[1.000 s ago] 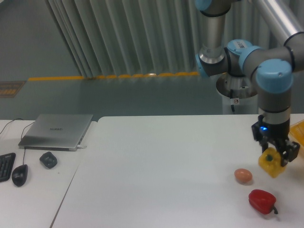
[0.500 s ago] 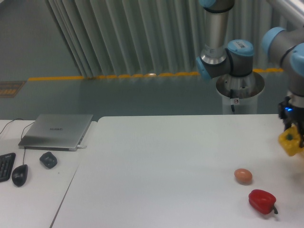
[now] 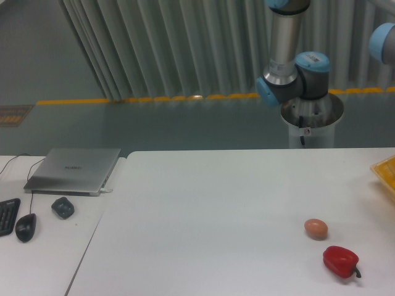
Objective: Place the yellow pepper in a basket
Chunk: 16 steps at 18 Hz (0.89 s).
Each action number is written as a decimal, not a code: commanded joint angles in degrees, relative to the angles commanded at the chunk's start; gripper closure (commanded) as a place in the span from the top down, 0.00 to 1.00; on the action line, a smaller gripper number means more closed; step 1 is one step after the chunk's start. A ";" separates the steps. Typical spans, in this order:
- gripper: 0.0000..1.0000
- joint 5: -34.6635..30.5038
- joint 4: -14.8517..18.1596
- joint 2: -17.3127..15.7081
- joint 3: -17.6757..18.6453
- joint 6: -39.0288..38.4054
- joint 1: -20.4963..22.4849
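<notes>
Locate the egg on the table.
The egg sits at the table's right side, just up-left of the red pepper.

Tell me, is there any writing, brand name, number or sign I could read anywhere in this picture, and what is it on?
Nothing here can actually be read.
Laptop: a small mark on the closed lid, too blurred to read.
Robot's pedestal: a small white and red sticker, too small to read.
Keyboard: key legends not legible.
Floor: a yellow stripe, a marking only, no text.
</notes>
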<state>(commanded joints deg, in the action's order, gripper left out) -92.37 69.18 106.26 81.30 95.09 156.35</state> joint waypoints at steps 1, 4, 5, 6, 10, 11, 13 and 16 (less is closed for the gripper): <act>0.51 0.09 -0.18 0.18 0.09 0.44 1.22; 0.52 -0.09 -2.99 1.41 0.35 0.80 3.52; 0.55 -0.52 -3.34 1.76 0.44 0.71 4.13; 0.55 -1.22 -3.35 1.94 0.35 0.71 4.83; 0.62 -1.41 -3.44 2.11 0.35 0.62 6.60; 0.63 -1.41 -4.13 2.20 0.26 0.01 6.60; 0.95 -1.58 -5.28 2.46 0.44 0.00 6.51; 1.00 -1.58 -5.46 2.47 0.79 -0.35 6.25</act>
<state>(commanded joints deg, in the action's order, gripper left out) -93.96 63.72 108.72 82.09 94.75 162.60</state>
